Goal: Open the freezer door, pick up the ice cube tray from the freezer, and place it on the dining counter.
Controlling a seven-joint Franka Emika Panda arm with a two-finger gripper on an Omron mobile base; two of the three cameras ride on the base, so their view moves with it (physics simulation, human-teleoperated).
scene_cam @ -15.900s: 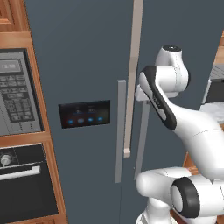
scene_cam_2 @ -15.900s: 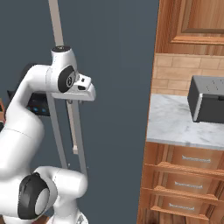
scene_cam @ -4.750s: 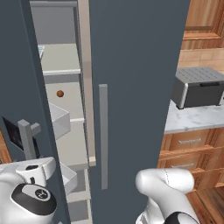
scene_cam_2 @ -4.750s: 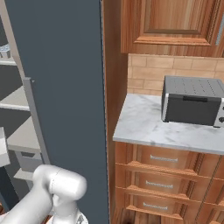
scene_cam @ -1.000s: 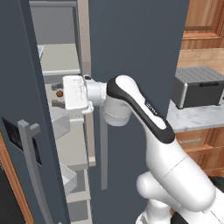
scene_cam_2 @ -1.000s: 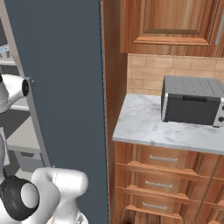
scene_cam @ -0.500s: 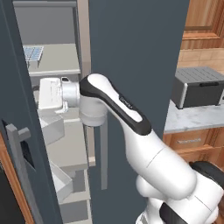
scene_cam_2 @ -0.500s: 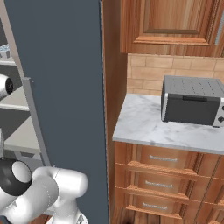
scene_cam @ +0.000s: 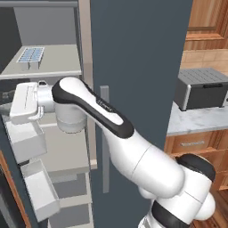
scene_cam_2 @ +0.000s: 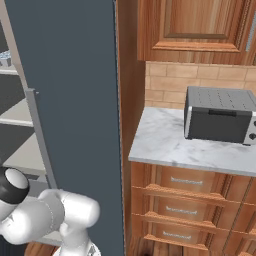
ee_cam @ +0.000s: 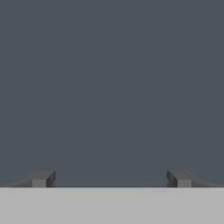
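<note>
Gripper: in my hand view the gripper (ee_cam: 111,178) has its two dark fingertips (ee_cam: 42,178) far apart at 6 o'clock, jaws wide with nothing between them; ahead of them I see only a flat, matte slate-grey surface. From the left base view I see the white hand block at about 9 o'clock, reaching into the freezer (scene_cam: 67,147).

Ice cube tray: the ice cube tray (scene_cam: 31,54) is small, flat and rectangular, pale blue with a white grid of square cells. It lies flat on the freezer's top light-grey shelf, at about 10 o'clock in the left base view, above the hand and apart from it.

Freezer door: the freezer door (scene_cam: 8,178) is swung open; I see its slate-grey inner edge at 8 o'clock, carrying boxy white bins (scene_cam: 27,139) that look empty as far as I can tell.

Plain door: the plain door (scene_cam: 138,75) is smooth slate-grey and shut, with a grey vertical bar handle (scene_cam: 105,138).

Desk: the small marble desk (scene_cam_2: 170,142) is white-grey and veined, on wood drawers; a boxy grey appliance (scene_cam_2: 220,115) with a dark front stands on it.

Change: against half a second ago, the hand has gone further toward 9 o'clock and the freezer door stands wider; the tray has not moved on its shelf. The jaws are as wide as before.
</note>
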